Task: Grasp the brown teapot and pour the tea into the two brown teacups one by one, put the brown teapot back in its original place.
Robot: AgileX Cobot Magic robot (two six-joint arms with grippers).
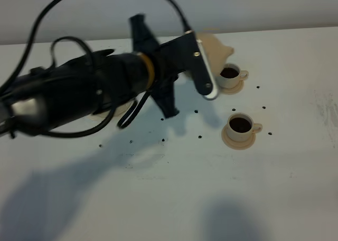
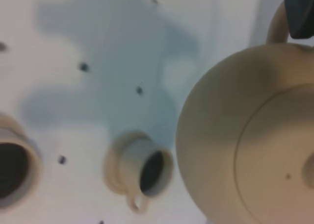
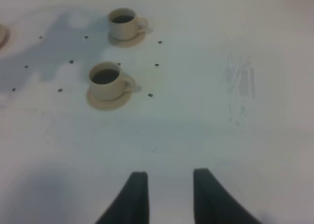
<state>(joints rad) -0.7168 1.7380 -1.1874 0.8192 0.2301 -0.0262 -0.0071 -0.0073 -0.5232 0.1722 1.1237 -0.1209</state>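
the high view shows the left arm (image 1: 79, 93) stretched across the white bench (image 1: 174, 193), hiding most of the brown teapot (image 1: 215, 47) near the far edge. the left wrist view alone shows the pot (image 2: 245, 150) close up, lidded, its loop handle (image 2: 275, 25) pinched in the clenched left jaws, held above the bench. both teacups (image 1: 231, 75) (image 1: 241, 126) sit on saucers toward the right edge, dark inside, specks scattered around. the right wrist view shows the right jaws (image 3: 167, 197) clenched on nothing, well apart from the cups (image 3: 106, 82). no writing is readable.
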